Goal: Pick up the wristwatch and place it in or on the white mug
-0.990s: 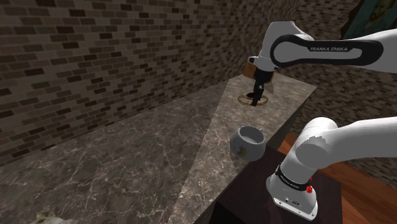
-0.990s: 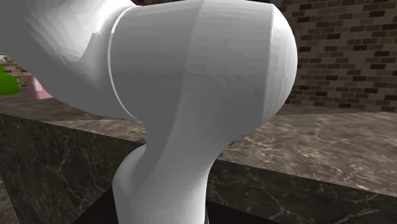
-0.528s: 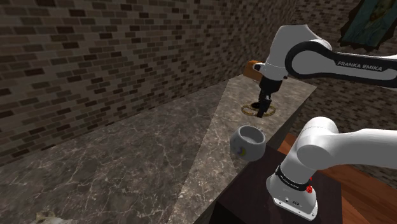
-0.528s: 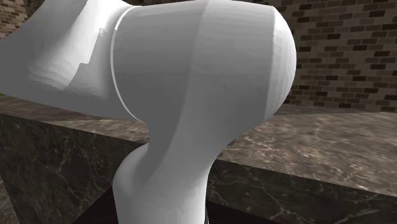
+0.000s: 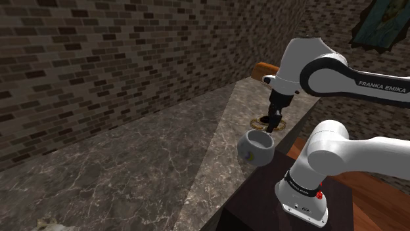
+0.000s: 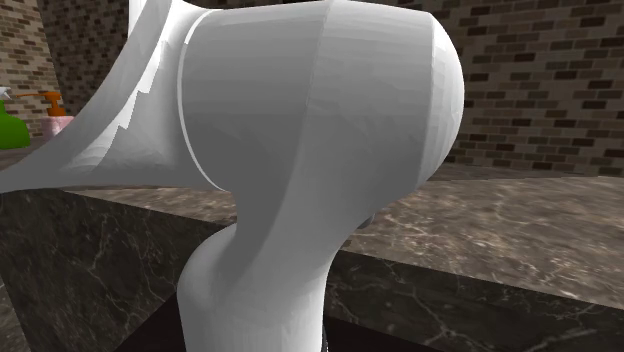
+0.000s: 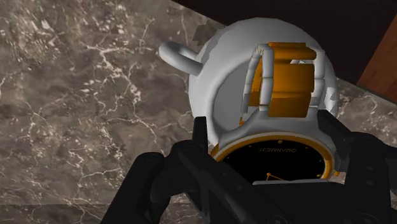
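In the wrist view my gripper (image 7: 277, 175) is shut on the wristwatch (image 7: 280, 156). The watch has a black dial, a gold bezel and a gold and silver band. The white mug (image 7: 213, 89) stands upright just beyond the watch, its handle pointing away from the watch. In the shoulder view the gripper (image 5: 274, 121) holds the wristwatch (image 5: 268, 124) low over the marble counter, just behind the mug (image 5: 256, 146) and slightly to its right.
The mug stands near the edge of the marble counter (image 5: 151, 164), beside the dark stand (image 5: 263, 203). An orange-brown object (image 5: 264, 68) lies at the counter's far end. A brick wall (image 5: 98, 59) runs behind. A green bottle (image 6: 10, 125) and a pink dispenser (image 6: 55, 118) stand far off.
My gripper has carried the watch from the counter's far end toward the mug, moving down and right in the shoulder view. The mug has not moved.
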